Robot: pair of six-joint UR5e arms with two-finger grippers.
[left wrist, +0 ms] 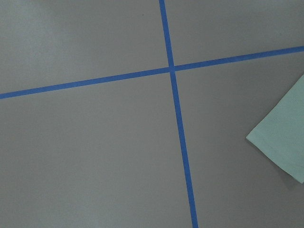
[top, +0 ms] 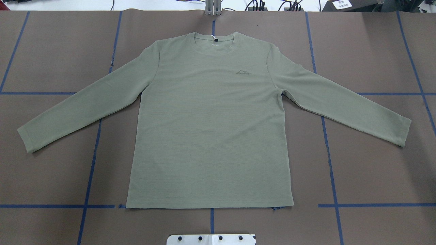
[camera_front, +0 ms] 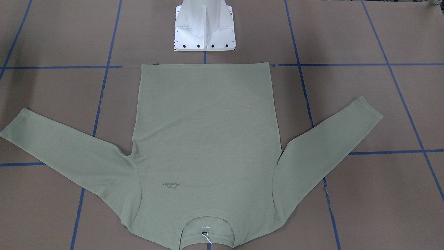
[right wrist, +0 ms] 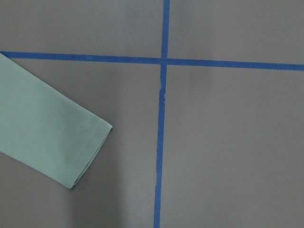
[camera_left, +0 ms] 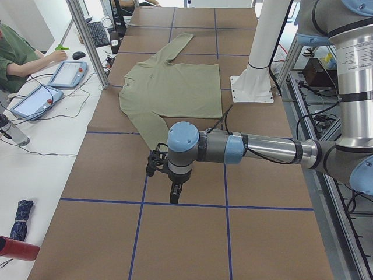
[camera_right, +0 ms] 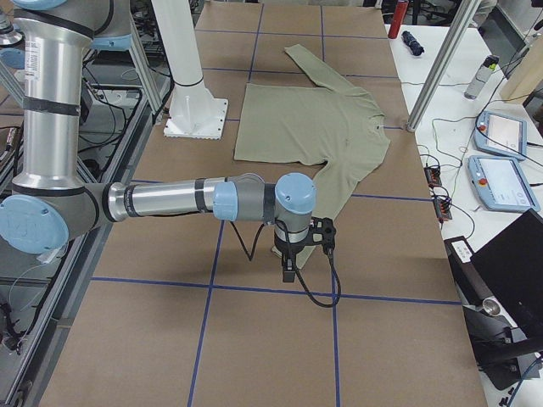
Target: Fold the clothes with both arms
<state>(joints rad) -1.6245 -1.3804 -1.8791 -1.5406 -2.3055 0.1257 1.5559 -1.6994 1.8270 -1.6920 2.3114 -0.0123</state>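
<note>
Shirt (top: 209, 129) lies flat, front up, at centre frame on the counter (top: 374, 177), sleeves (top: 85, 105) spread; left hand (camera_left: 174, 196) and right hand (camera_right: 288, 273) hang near the cuffs (right wrist: 90, 142), both empty, whether open or closed impossible to tell.

Overhead and front-facing cameras share the shirt (top: 211, 136) from opposite sides; wrist cameras look closely down beneath left gripper (camera_left: 173, 195) and right gripper (camera_right: 288, 271).

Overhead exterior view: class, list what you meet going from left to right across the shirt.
On the sage-green long-sleeved knit shirt: sleeve cuff at the view's left → ribbed crew neck → small tonal chest logo → opposite sleeve cuff.
</note>
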